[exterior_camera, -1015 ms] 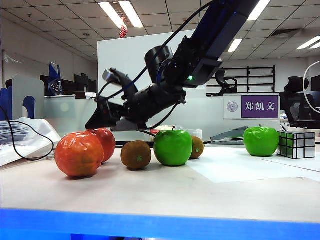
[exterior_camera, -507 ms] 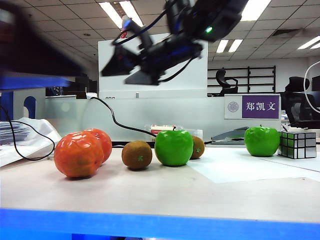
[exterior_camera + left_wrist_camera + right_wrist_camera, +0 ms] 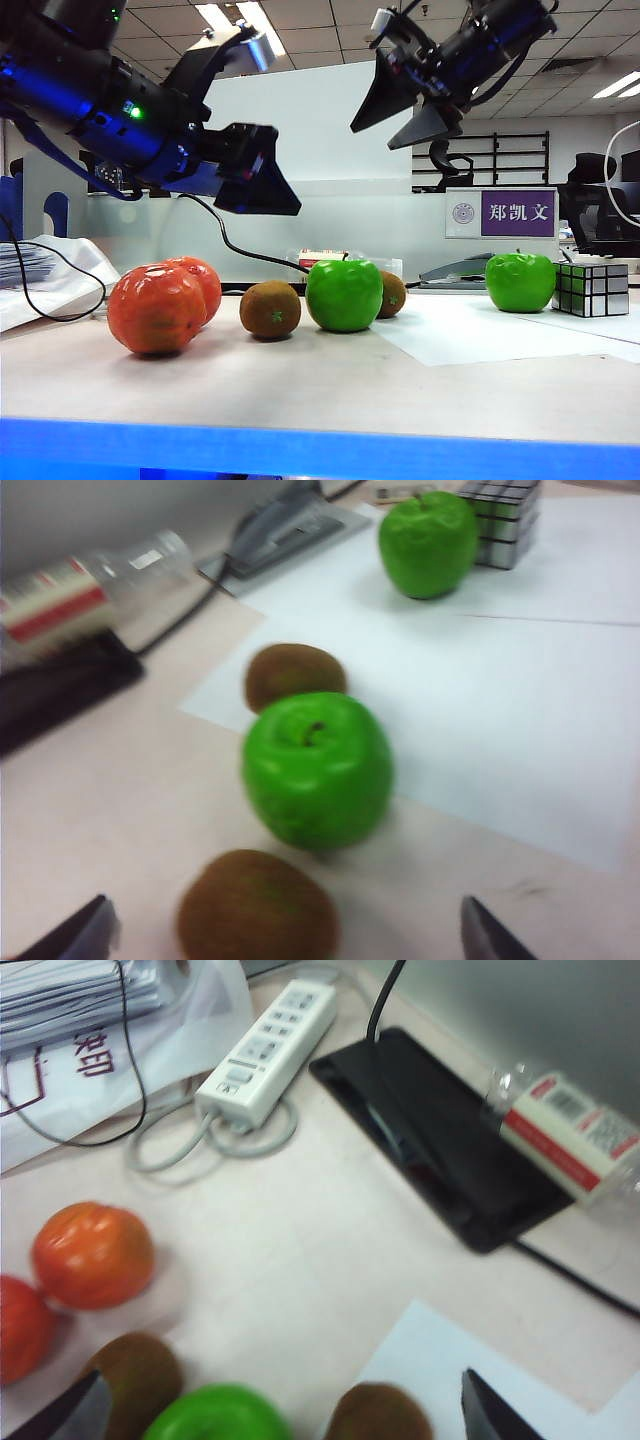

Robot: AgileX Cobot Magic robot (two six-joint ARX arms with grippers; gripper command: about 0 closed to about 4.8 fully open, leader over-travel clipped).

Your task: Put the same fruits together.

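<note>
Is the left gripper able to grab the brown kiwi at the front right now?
Probably yes. The left gripper hangs open above the table, the front kiwi lies just ahead between its fingertips, and nothing covers it. The green apple sits close behind, though.

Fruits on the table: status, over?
Left end effector and right end effector open, aloft. Oranges paired; kiwis split by near apple; far apple beside cube.

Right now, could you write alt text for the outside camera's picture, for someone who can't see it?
Six toy fruits on a table: two oranges, a kiwi, an apple, a kiwi behind it, another apple. The left gripper and right gripper hover open above.
</note>
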